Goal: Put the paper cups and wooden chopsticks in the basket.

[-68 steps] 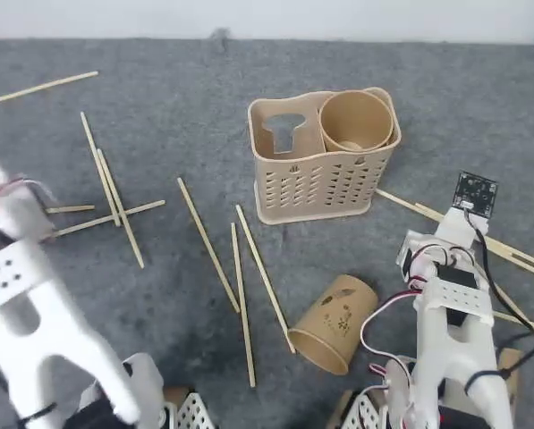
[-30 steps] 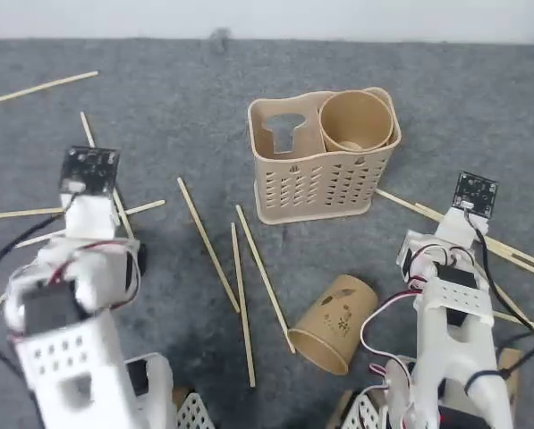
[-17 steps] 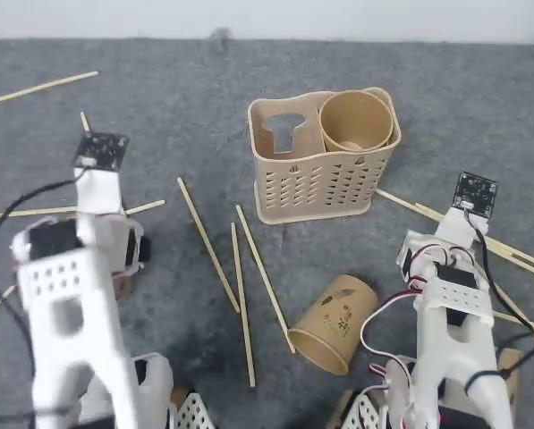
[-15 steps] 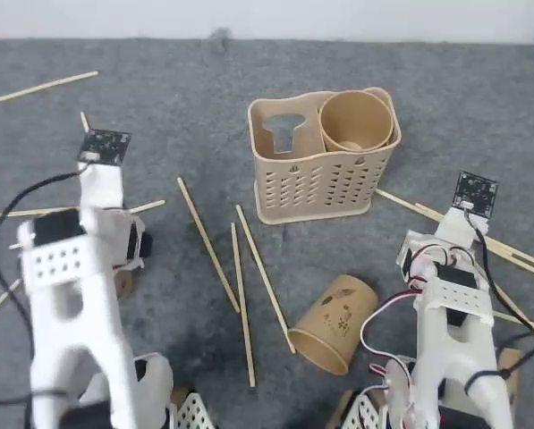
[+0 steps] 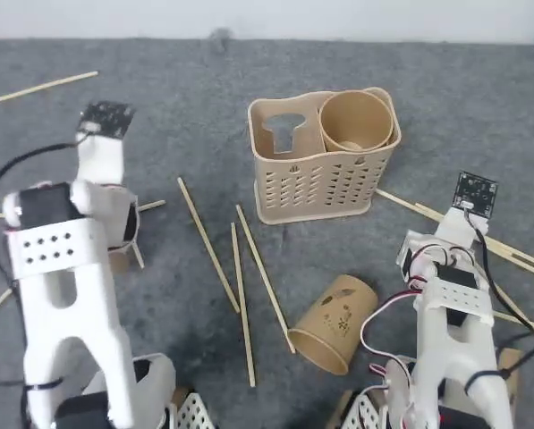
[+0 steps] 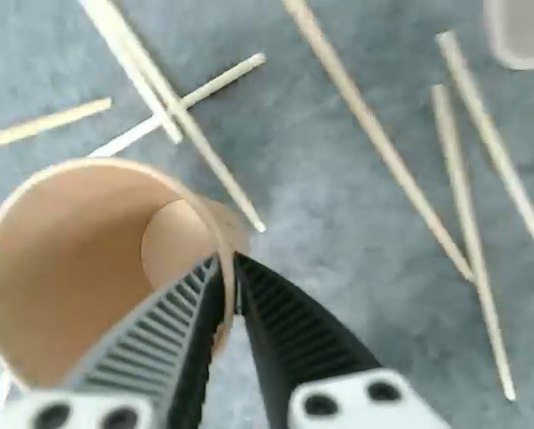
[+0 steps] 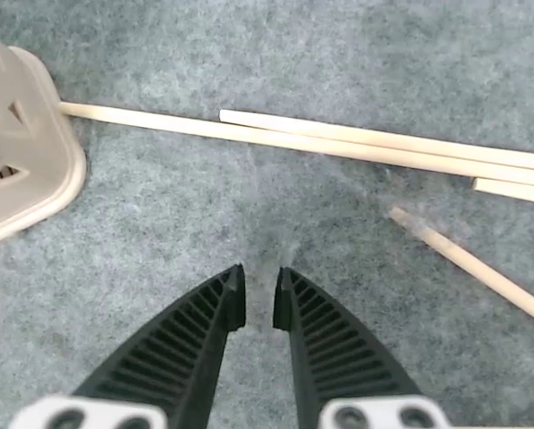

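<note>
Paper cup (image 6: 79, 268) is pinched in your left gripper (image 6: 226, 265): one jaw is inside the rim and one outside, likely so the thin wall won't slip. Your right gripper (image 7: 258, 284) has its jaws a little apart with nothing between them. Chopsticks (image 7: 338, 141) lie just ahead.

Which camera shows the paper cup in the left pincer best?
The left wrist view: you look into the open mouth of the paper cup, with the left pincer shut on its rim. The high view shows a brown bit beside the left arm. The right wrist view looks at chopsticks and a basket corner.
</note>
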Robot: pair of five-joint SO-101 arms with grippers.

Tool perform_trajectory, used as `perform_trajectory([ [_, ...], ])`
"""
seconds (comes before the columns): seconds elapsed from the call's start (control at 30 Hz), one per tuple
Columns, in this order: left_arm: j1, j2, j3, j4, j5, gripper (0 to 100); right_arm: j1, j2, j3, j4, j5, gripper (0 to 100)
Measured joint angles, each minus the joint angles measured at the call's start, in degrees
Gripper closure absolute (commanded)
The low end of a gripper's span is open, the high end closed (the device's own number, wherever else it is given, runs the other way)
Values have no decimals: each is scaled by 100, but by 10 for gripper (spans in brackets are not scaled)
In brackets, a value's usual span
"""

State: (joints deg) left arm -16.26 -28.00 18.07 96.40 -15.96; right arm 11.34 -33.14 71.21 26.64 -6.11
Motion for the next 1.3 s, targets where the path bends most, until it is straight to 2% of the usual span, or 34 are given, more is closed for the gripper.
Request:
perform_trajectory([
  [0.23, 1090, 149, -1890, 229, 730, 988, 0, 0, 0, 0, 0, 923],
  [0.5, 2426, 1776, -3745, 229, 1626, 988, 0, 0, 0, 0, 0, 922],
  [0.73, 4000, 2796, -6470, 237, 2110, 988, 0, 0, 0, 0, 0, 922],
  [0.9, 4932, 3631, -8343, 237, 2119, 988, 0, 0, 0, 0, 0, 923],
  [1.1, 5152, 4985, -8941, 237, 1969, 988, 0, 0, 0, 0, 79, 923],
  [1.3, 5275, 5530, -9380, 211, 1908, 988, 0, 0, 0, 0, 229, 923],
])
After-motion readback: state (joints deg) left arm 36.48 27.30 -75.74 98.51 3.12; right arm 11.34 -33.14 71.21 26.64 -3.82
